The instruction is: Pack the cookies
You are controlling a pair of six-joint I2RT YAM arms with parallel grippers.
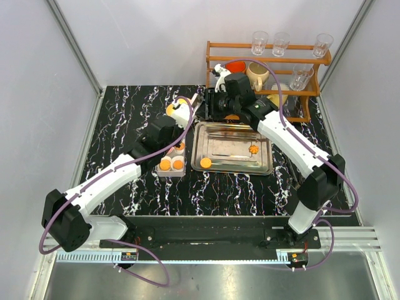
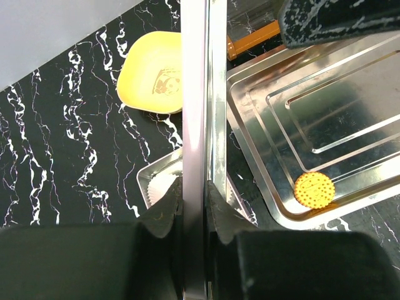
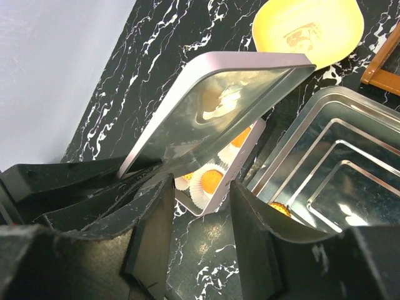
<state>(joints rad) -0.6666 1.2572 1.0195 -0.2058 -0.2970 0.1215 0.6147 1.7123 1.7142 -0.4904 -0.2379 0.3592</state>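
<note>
Between the left fingers (image 2: pixel 164 212), pinched on its edge, the lid (image 2: pixel 197 94) stood tilted above the tin (image 2: pixel 150 172), just left of the tray (image 1: pixel 231 140). Beyond the tray's far-left corner the right fingers (image 3: pixel 150 231) were spread and held nothing. Several cookies (image 3: pixel 211 180) sat in paper cups inside the tin; two more cookies (image 1: pixel 205 162) lay on the tray. Packing looked unfinished. The next move probably called for the right fingers to take hold of the lid.
</note>
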